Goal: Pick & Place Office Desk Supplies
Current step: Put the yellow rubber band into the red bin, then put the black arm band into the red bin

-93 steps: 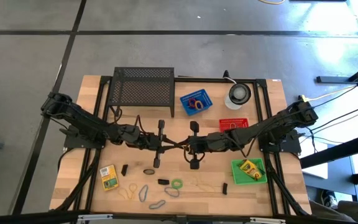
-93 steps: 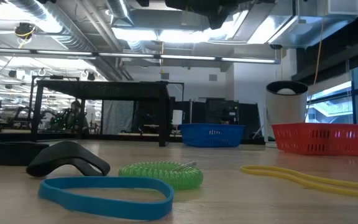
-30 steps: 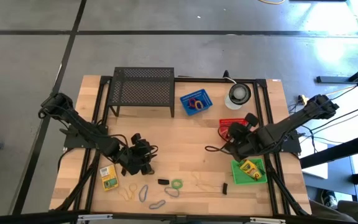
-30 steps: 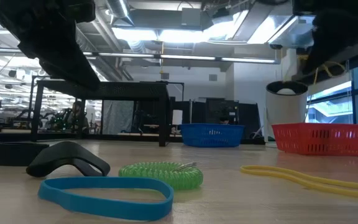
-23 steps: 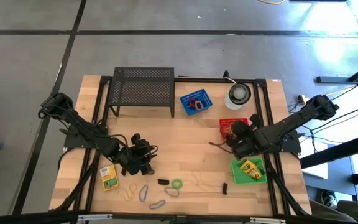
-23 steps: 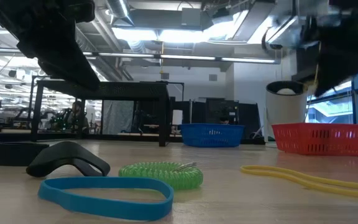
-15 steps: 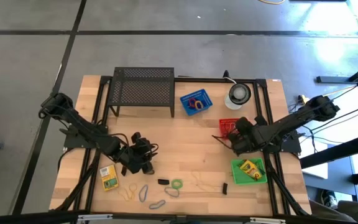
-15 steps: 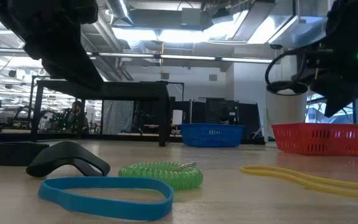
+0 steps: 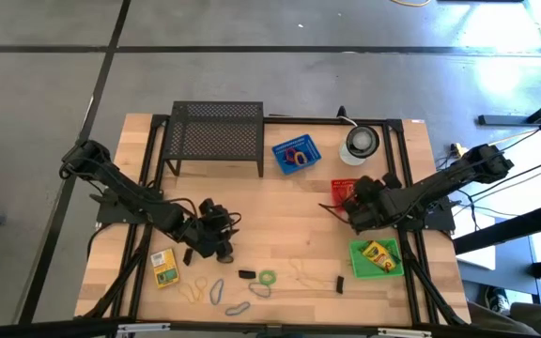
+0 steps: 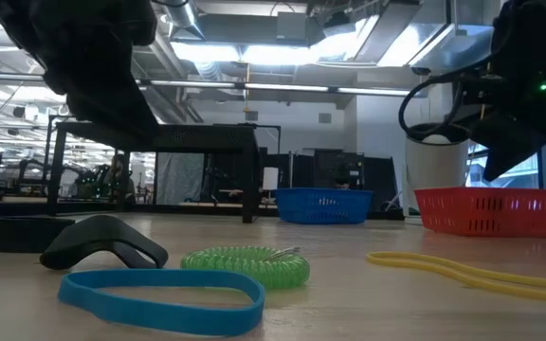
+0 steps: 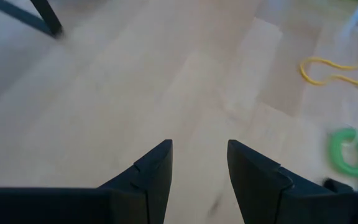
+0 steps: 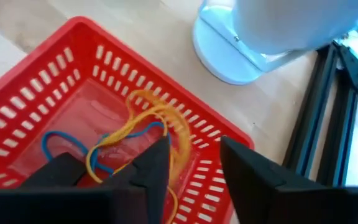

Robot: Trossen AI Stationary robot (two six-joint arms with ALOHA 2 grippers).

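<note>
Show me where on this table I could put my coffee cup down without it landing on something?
Bare wood lies mid-table between the left gripper and the right gripper, below the wire rack and blue basket. The front edge is crowded: rubber bands, a green coil, black clips and a crayon box.

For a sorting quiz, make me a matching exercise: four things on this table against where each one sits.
Things:
1. yellow-green crayon box
2. second crayon box
3. orange and blue rubber bands
4. green coiled band

Places:
A. bare wood near the table's front left corner
B. inside the green tray
C. bare wood at the front middle
D. inside the red basket, under the right tool

Pairs: 1-B, 2-A, 3-D, 4-C
</note>
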